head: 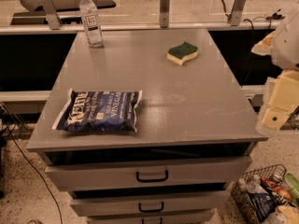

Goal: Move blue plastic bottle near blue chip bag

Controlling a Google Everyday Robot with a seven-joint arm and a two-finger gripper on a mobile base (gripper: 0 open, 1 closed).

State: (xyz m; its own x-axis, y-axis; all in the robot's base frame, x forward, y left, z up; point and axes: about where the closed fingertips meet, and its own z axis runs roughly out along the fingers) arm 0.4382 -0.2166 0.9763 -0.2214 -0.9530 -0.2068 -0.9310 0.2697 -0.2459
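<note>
The blue plastic bottle (pixel 91 18) stands upright at the far left corner of the grey cabinet top (pixel 187 97). It is clear, with a white cap and a blue-and-white label. The blue chip bag (pixel 99 111) lies flat near the front left edge, dark blue with white lettering. My gripper (pixel 275 118) is at the right edge of the view, beside the cabinet's right side and below its top's far edge, well away from both the bottle and the bag. It holds nothing that I can see.
A green-and-yellow sponge (pixel 182 53) lies at the far right of the top. Drawers with black handles (pixel 152 176) are below the front edge. A wire basket of items (pixel 266 197) sits on the floor at the lower right. A rail with metal posts (pixel 164 6) runs behind the cabinet.
</note>
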